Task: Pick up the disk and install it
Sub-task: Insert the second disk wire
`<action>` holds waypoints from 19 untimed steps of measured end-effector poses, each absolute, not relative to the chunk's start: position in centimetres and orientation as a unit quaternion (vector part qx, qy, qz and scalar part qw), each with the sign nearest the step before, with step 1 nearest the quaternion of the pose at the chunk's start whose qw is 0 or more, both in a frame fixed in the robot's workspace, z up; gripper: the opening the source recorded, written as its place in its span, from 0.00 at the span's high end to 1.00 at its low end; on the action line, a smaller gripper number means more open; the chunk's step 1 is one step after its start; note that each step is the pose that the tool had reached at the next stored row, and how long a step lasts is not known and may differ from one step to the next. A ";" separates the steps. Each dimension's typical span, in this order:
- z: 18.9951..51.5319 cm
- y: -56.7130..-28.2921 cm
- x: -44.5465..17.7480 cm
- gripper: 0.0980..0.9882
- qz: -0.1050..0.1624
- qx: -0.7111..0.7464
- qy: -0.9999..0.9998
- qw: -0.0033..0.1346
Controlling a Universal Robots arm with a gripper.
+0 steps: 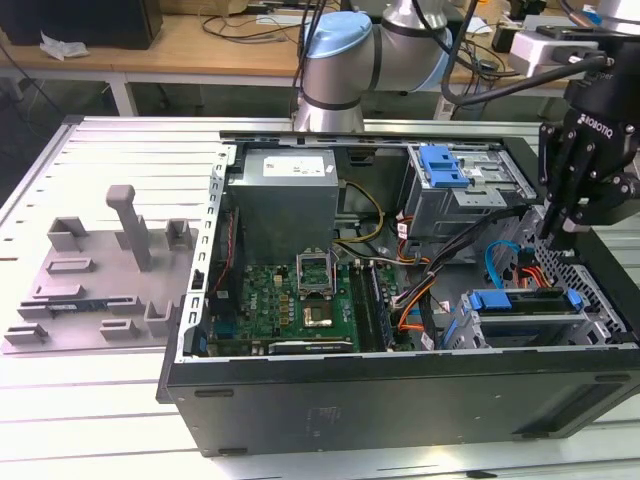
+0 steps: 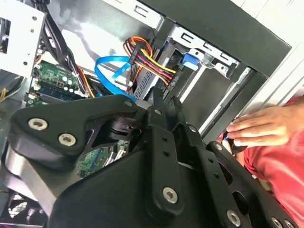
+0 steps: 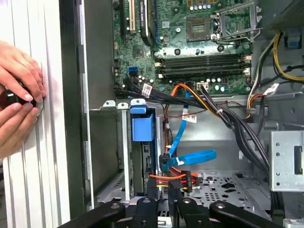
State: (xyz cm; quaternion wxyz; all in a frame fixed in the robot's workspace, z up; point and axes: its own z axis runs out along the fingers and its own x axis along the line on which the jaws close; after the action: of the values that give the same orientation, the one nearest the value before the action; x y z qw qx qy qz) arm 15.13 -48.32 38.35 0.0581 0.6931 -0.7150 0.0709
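The disk [image 1: 525, 303], a silver drive framed by a bright blue bracket, sits inside the lower drive cage at the exterior view's right of the open computer case [image 1: 400, 400]. Its blue bracket end [image 3: 142, 126] shows edge-on in the cage in the first wrist view, and a blue tab of it [image 2: 188, 61] in the second wrist view. My black gripper [image 1: 555, 228] hangs above and just behind the cage, apart from the disk. Its fingertips stand close together with nothing between them in both wrist views [image 2: 166, 99] [image 3: 162, 190].
A curved blue cable [image 3: 190, 156] and a red-yellow-black power plug [image 3: 175, 178] lie just under the fingertips. A person's hands [image 3: 14, 95] rest outside the case wall. The motherboard [image 1: 300, 295], power supply [image 1: 285, 200], upper cage with a blue latch [image 1: 443, 165] and a grey fixture [image 1: 100, 270] surround the work area.
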 end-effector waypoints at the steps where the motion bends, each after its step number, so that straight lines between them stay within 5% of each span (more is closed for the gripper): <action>1: 38.3 -48.3 15.1 0.84 0.071 0.696 -0.712 0.058; 19: 37.0 -48.4 13.6 0.84 0.064 0.694 -0.714 0.065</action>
State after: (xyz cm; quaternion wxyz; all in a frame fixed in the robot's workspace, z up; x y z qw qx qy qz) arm 13.57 -48.39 36.96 0.0651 0.6940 -0.7142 0.0637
